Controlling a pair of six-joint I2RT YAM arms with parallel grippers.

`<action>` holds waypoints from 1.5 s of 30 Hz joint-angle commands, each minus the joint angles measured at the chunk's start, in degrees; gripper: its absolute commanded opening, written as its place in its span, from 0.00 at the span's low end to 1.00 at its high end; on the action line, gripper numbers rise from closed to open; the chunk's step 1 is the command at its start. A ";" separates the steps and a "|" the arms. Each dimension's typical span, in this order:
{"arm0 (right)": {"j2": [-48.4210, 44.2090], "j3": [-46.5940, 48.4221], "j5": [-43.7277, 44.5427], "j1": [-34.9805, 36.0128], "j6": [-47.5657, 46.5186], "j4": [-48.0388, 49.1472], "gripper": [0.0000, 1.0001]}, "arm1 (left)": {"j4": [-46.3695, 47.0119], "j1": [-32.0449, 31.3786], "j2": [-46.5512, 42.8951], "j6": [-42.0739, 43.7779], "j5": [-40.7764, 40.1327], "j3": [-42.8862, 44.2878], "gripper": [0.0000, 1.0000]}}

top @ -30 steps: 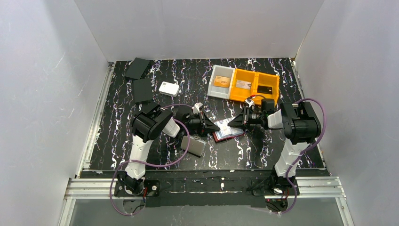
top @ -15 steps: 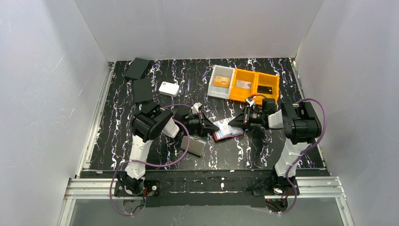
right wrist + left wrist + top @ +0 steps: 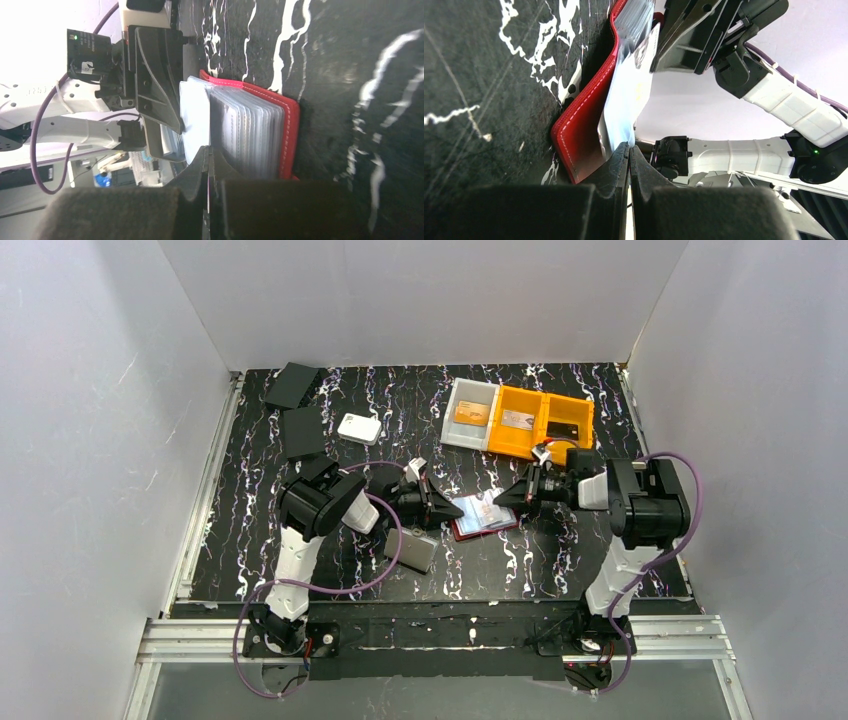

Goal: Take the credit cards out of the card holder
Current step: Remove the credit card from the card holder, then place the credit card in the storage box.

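Note:
The dark red card holder (image 3: pixel 484 520) lies open on the black marbled table between my two grippers, its clear sleeve pages (image 3: pixel 247 132) fanned upward. My left gripper (image 3: pixel 452 512) is at the holder's left edge, shut on a pale sleeve page (image 3: pixel 626 100) beside the red cover (image 3: pixel 584 135). My right gripper (image 3: pixel 502 498) comes in from the right, jaws shut on the edge of a pale credit card (image 3: pixel 195 122) that stands out of the sleeves. Other credit cards lie in the trays behind: orange-gold (image 3: pixel 471 412), silver-grey (image 3: pixel 517 419), dark (image 3: pixel 563 429).
The white tray (image 3: pixel 452 425) and orange bins (image 3: pixel 545 445) stand at the back right. A flat grey case (image 3: pixel 412 552) lies just in front of the left gripper. A white rounded box (image 3: pixel 358 427) and two dark flat cases (image 3: pixel 292 385) (image 3: pixel 302 432) lie at the back left.
The right gripper's jaws have closed and the right arm has drawn back a little to the right. The left gripper has stayed shut at the holder.

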 commanded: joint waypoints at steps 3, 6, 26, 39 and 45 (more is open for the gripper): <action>-5.76 2.38 0.32 -5.07 -7.23 -6.07 0.01 | -3.72 0.73 -1.91 1.90 -0.18 -2.15 0.00; -7.24 3.43 -0.12 -5.14 -10.06 -8.54 0.01 | -6.38 0.74 -3.91 3.56 -0.80 -2.46 0.09; -14.33 35.63 9.34 -5.28 -41.59 -50.39 0.01 | -53.09 4.22 -48.86 40.29 -18.25 -1.16 0.63; 2.46 63.46 25.17 -2.00 -51.44 -59.45 0.01 | -57.50 14.82 -76.20 40.12 -18.23 -13.83 0.98; 10.62 73.65 31.87 1.17 -57.27 -64.33 0.01 | -58.19 14.97 -77.67 38.45 -16.27 -15.76 0.98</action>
